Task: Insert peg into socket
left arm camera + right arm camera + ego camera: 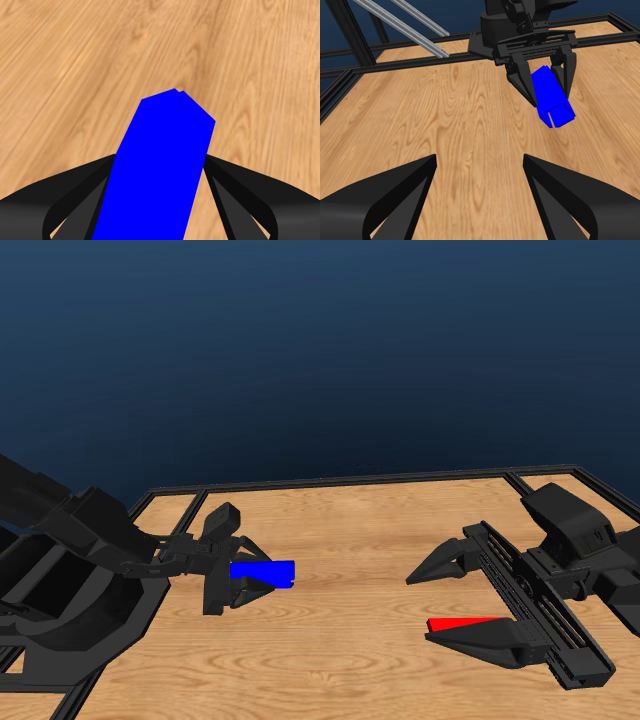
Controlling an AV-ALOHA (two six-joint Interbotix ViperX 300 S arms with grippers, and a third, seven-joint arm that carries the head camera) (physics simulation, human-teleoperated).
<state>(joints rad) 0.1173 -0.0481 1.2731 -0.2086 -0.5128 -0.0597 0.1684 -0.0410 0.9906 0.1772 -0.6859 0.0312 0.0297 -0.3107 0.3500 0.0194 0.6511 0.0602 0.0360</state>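
Observation:
The blue socket is held just above the wooden table, and my left gripper is shut on its near half. In the left wrist view the socket fills the space between the black fingers. Seen from the right wrist, the socket points its free end toward my right arm, tilted downward. The red peg lies on the table on the far side of my right gripper's lower jaw. My right gripper is open with only bare wood between its fingers. The right wrist view does not show the peg.
A black rail frames the table's far edge and sides. Two silver bars slant behind the left arm's base. Bare wood lies between the two grippers.

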